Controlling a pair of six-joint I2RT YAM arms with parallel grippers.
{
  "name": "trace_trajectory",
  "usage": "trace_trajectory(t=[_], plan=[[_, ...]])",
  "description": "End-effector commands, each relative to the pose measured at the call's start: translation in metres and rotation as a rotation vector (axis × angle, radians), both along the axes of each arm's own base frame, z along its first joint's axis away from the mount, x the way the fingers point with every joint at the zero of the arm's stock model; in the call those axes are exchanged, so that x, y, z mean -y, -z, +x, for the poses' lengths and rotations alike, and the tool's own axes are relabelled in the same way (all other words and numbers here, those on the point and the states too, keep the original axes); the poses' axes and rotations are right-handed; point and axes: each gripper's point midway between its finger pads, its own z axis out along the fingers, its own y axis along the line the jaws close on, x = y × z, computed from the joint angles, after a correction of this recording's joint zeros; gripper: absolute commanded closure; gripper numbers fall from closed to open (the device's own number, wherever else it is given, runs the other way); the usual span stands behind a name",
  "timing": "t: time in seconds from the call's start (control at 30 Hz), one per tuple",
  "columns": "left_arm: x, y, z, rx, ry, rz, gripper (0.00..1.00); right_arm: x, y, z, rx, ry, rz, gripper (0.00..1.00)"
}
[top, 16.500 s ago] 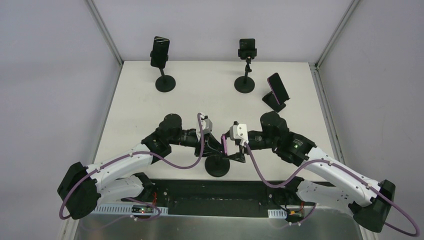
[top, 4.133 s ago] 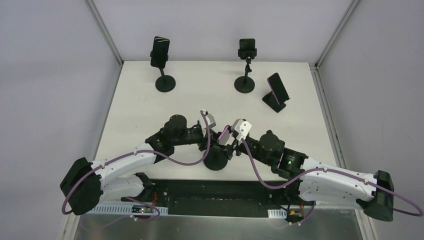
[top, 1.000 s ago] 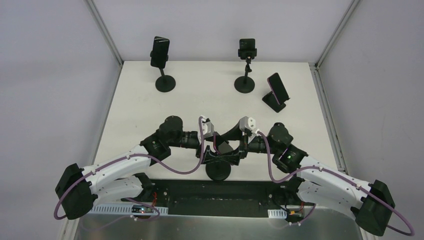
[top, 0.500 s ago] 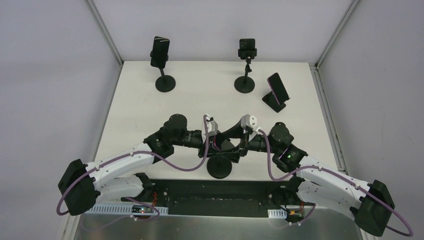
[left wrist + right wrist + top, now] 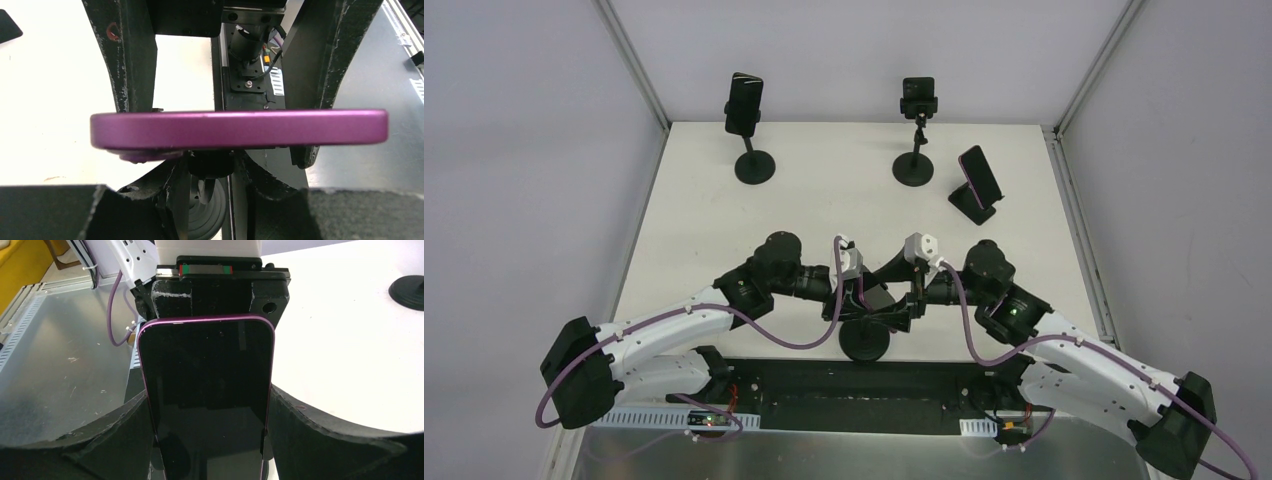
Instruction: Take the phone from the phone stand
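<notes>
A purple phone (image 5: 879,298) with a black screen (image 5: 207,390) is held over a black stand with a round base (image 5: 865,343) near the table's front edge. My right gripper (image 5: 902,300) is shut on the phone's two long sides, with its fingers (image 5: 320,440) against the purple rim. My left gripper (image 5: 856,295) is nearly shut at the phone's far end. Its fingers (image 5: 50,212) are close together below the purple edge (image 5: 240,129), either side of the stand's head (image 5: 210,162). I cannot tell whether the phone touches the stand's head.
Three other phones on stands are at the back: a tall one (image 5: 744,103) at the back left, a small one (image 5: 918,97) at the back middle, and a purple one on a low stand (image 5: 977,175) at the right. A metal shelf (image 5: 864,440) lies below the front edge.
My left gripper has shifted a little to the right, closer to the phone. My right gripper stays shut on the phone and has barely moved.
</notes>
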Motion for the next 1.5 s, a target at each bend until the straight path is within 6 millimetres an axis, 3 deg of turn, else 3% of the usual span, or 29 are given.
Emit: trace_trajectory(t=[0.0,0.07,0.33,0.67,0.9,1.47], plan=[[0.003,-0.037,0.022,0.130,-0.059,-0.114,1.00,0.013,-0.003,-0.040,-0.074,-0.167,-0.071,0.96],[0.003,-0.035,0.022,0.131,-0.056,-0.109,1.00,0.014,-0.002,-0.037,-0.092,-0.140,-0.097,0.83],[0.002,-0.027,0.023,0.133,-0.056,-0.075,1.00,0.024,0.003,-0.029,-0.131,-0.059,-0.202,0.56],[0.007,-0.023,0.020,0.117,-0.012,-0.045,1.00,0.015,-0.007,-0.024,-0.209,-0.066,-0.274,0.07],[0.006,-0.019,0.020,0.114,-0.009,-0.033,1.00,0.017,-0.006,-0.028,-0.228,-0.106,-0.354,0.01],[0.006,-0.017,0.019,0.102,-0.005,-0.019,1.00,0.006,-0.001,-0.002,-0.149,-0.031,-0.400,0.01]])
